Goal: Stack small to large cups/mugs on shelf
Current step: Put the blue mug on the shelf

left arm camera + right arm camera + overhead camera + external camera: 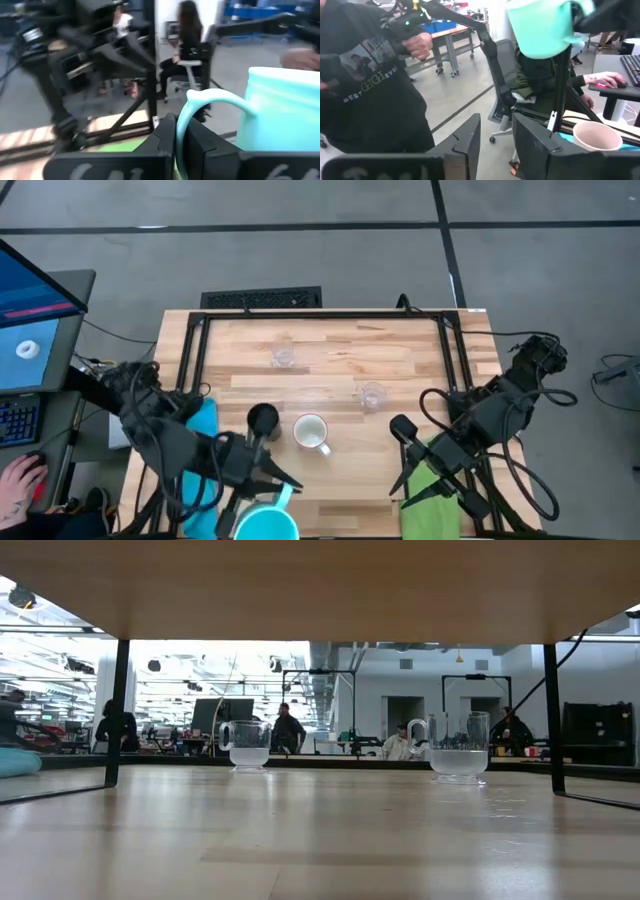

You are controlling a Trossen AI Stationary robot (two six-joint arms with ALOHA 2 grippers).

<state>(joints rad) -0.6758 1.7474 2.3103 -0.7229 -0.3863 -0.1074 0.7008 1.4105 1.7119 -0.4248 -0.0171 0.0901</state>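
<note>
My left gripper (283, 488) holds a light blue handled mug (266, 526) at the table's near edge; it also shows raised in the right wrist view (540, 25). A black tumbler (262, 418) and a white handled mug (312, 432) stand side by side on the shelf's wood board (330, 340). Farther back stand two clear glasses (283, 357) (372, 395), which also show in the low view (245, 745) (460, 747). My right gripper (400, 455) is open at the near right, with nothing between its fingers (470, 140). My left gripper pinches the blue mug's handle (186, 125) between its two fingers (165, 142). The fingers lie about level. The mug's body (280, 110) stands upright beyond the fingertips, mouth up, lifted clear of the board.
A green cloth (432, 480) lies under my right arm and a blue cloth (203, 420) by the left rail. Black rails (195, 350) edge the board. A person's hand (20, 480) rests at a keyboard beyond the table's left, beside a screen (35, 330).
</note>
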